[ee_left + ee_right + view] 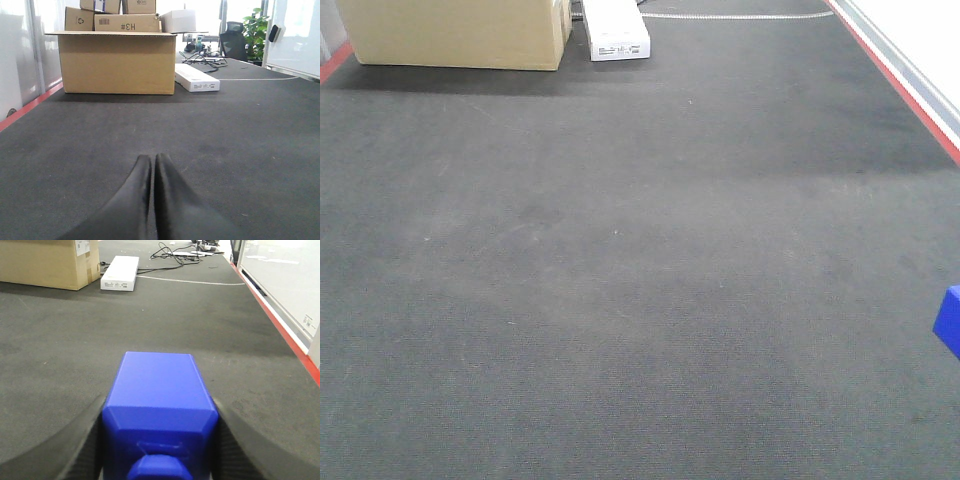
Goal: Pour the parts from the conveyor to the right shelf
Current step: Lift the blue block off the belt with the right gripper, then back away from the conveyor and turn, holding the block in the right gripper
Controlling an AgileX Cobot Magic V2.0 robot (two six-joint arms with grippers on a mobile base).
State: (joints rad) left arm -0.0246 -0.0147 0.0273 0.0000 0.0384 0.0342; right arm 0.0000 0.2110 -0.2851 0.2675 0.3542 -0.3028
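Note:
My right gripper (159,440) is shut on a blue plastic box (159,390), its two black fingers (75,440) pressed against the box's sides. The box is held above the dark carpeted table top; one blue corner of it shows at the right edge of the front view (950,318). My left gripper (152,165) is shut and empty, its black fingers together, pointing low over the carpet. No conveyor, shelf or loose parts show in any view.
A large cardboard box (117,62) with smaller boxes stacked on top of it stands ahead on the left (455,32). A long white carton (196,80) lies beside it (617,30). A red stripe (280,330) and white wall run along the right. Cables lie beyond.

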